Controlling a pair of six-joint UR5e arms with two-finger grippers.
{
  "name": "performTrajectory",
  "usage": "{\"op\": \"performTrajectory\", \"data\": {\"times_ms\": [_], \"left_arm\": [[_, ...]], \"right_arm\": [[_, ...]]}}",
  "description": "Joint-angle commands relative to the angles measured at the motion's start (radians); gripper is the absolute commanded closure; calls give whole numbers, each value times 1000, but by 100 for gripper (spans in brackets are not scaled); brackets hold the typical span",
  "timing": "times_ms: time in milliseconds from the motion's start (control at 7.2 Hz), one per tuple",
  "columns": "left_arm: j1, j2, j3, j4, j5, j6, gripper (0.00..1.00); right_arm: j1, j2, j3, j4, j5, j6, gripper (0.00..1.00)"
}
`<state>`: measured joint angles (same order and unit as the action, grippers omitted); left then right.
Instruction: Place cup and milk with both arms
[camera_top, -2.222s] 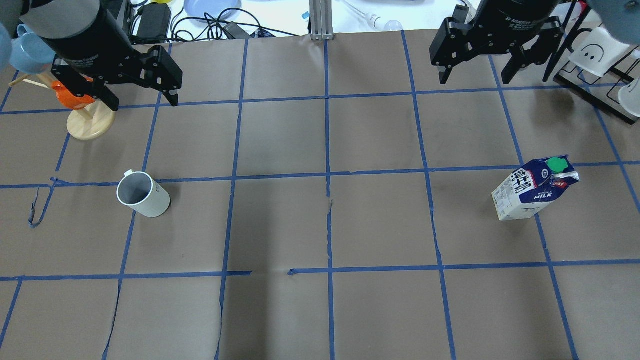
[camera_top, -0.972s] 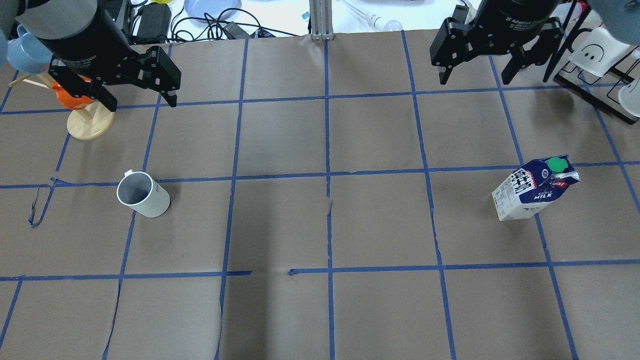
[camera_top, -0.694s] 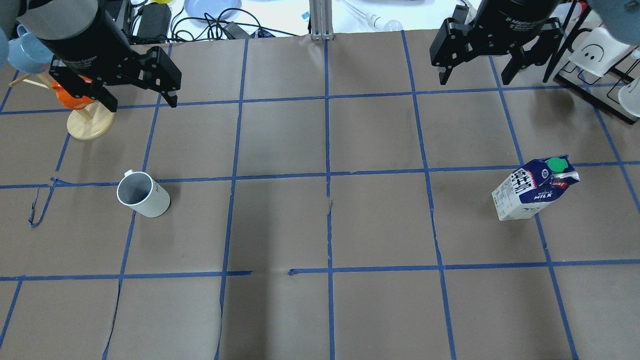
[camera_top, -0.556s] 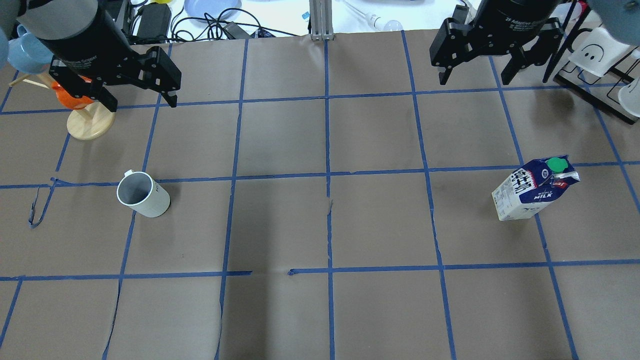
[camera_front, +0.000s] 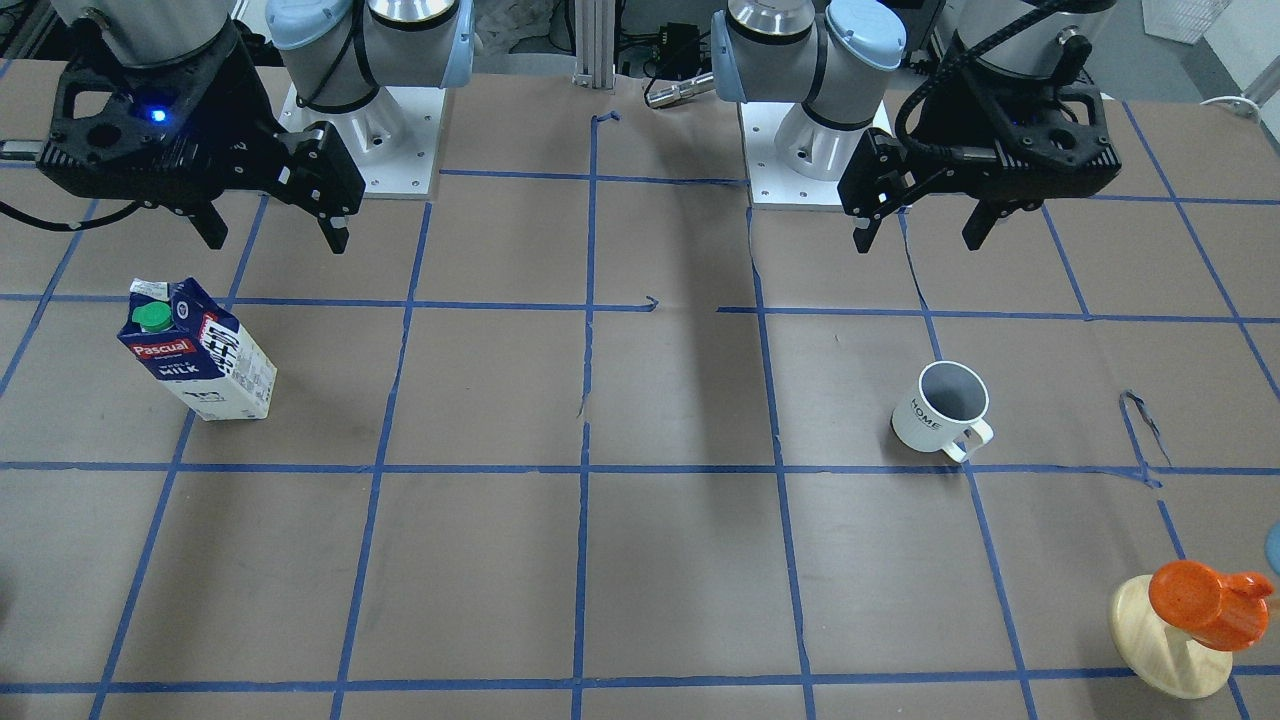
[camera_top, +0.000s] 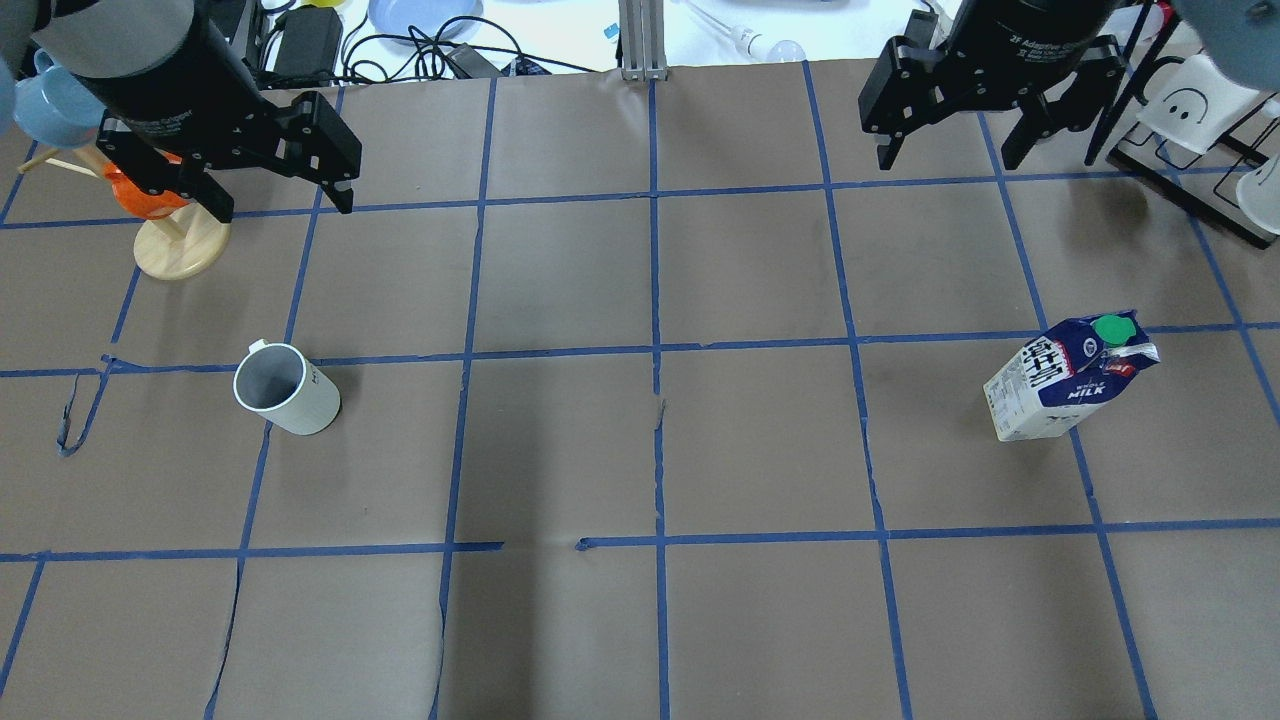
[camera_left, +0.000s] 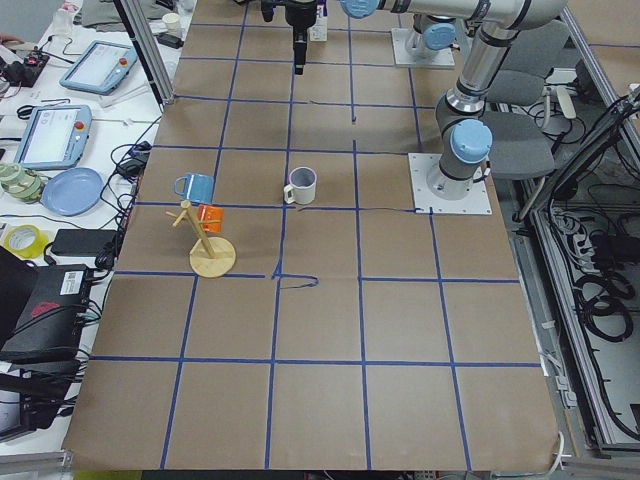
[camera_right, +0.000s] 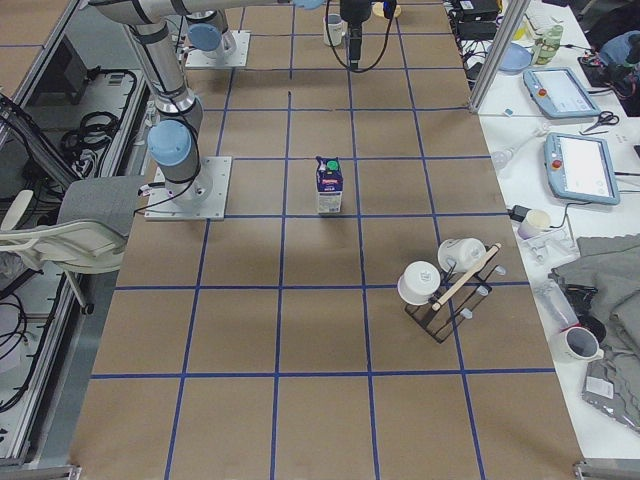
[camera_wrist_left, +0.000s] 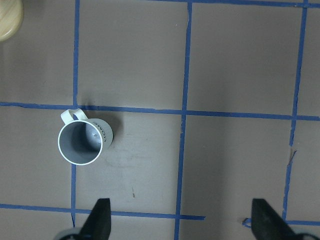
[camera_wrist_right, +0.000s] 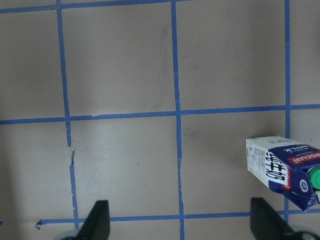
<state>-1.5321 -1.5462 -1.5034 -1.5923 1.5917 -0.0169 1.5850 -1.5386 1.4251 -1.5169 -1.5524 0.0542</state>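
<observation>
Hovering well above the bench (camera_top: 650, 450), left claw (camera_top: 285, 208) and right claw (camera_top: 947, 160) both spread, empty. Cup (camera_top: 287, 390) upright, below left claw, off toward one finger (camera_wrist_left: 99, 220): I should centre first and stay clear of the handle (camera_wrist_left: 72, 116). Milk (camera_top: 1065, 380) upright, out past right claw's finger: shift across, square to its flat faces, grip below the green cap (camera_top: 1110, 328).
</observation>
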Motion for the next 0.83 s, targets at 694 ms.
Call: {"op": "performTrajectory", "data": {"times_ms": [694], "left_arm": [[269,-38,-142,29,-7,375,0]], "right_arm": [[-34,5,27,3,-18,-43,0]]}}
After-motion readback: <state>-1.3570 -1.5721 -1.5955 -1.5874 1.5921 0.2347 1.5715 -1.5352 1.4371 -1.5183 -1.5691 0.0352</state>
